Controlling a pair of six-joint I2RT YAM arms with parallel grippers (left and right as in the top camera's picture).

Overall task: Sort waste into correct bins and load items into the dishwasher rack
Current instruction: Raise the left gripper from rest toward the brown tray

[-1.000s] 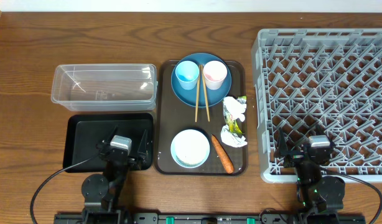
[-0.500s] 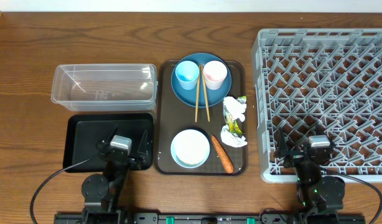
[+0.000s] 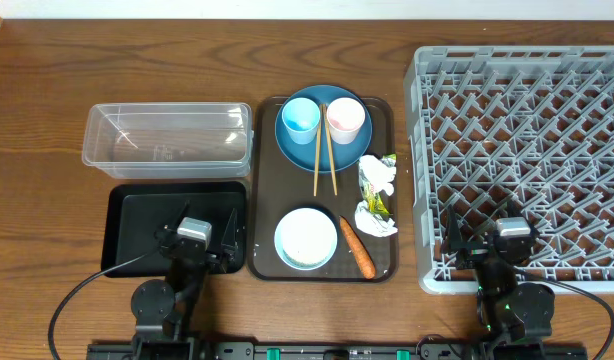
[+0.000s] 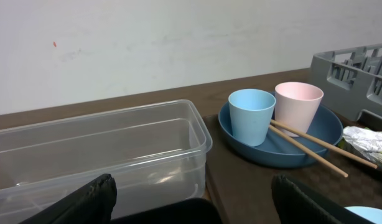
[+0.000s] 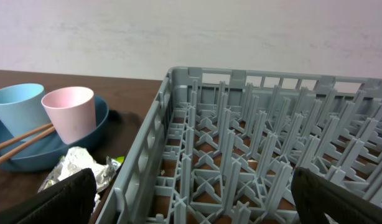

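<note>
On the brown serving tray (image 3: 262,180), the blue plate (image 3: 347,150) holds a light-blue cup (image 3: 300,118), a pink cup (image 3: 345,119) and chopsticks (image 3: 322,155). Nearer are the white bowl (image 3: 306,237), the carrot (image 3: 357,247), and silver foil with the yellow-green wrapper (image 3: 376,190). Rice grains cannot be made out. The clear tub (image 3: 167,135) and black tray (image 3: 137,215) lie left, and the grey rack (image 3: 527,120) right. My left gripper (image 3: 195,240) (image 4: 194,208) is open and empty over the black tray. My right gripper (image 3: 499,245) (image 5: 194,202) is open and empty over the rack's front edge.
The left wrist view shows the clear tub (image 4: 104,155), both cups (image 4: 251,115) and the chopsticks (image 4: 315,144). The right wrist view shows the rack's pegs (image 5: 259,137), the pink cup (image 5: 69,112) and the foil (image 5: 79,165). A pale wall stands behind the table.
</note>
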